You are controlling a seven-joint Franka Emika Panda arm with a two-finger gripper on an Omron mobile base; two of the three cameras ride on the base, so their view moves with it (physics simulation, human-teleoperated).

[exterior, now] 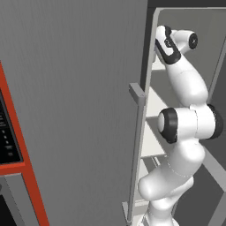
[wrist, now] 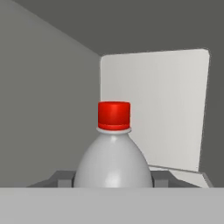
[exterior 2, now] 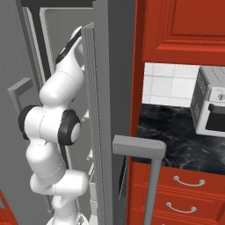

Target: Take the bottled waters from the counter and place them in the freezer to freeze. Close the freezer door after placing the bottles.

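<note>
Red-capped bottle (wrist: pixel 113 153) sits upright between the two dark fingertips (wrist: pixel 61 178) of the pincer (wrist: pixel 113 180), seen from hand cam; pincer clamped on bottle body, one tip each side. Cap up, whitish translucent shoulders below it. Bottle inside freezer (wrist: pixel 48 100): grey side wall to bottle's left, grey ceiling above, white back panel (wrist: pixel 153 109) behind bottle & to its right. Thin white shelf edge (wrist: pixel 183 173) low, right of bottle.

From left base cam: arm (exterior: pixel 183 132) reaches up into the freezer opening, hand end high near top of compartment; pincer itself hidden by wrist. Freezer door (exterior: pixel 75 110) stands open right of arm; big grey slab left of arm is a closed door, w/ long vertical grey handle (exterior: pixel 137 150) along its edge just beside arm. White shelves (exterior: pixel 154 137) behind arm, inside freezer. Red-framed cabinet w/ dark panel (exterior: pixel 9 137) left of closed door.

From right base cam: arm left of a grey fridge door (exterior 2: pixel 110 110) w/ grey handle (exterior 2: pixel 151 176); black marble-look desk (exterior 2: pixel 176 136) right of that door, over red drawers (exterior 2: pixel 184 189) w/ silver pulls. Silver toaster oven (exterior 2: pixel 211 105) on desk, well apart from freezer. Red upper cabinets (exterior 2: pixel 184 30) above desk, white tile between.
</note>
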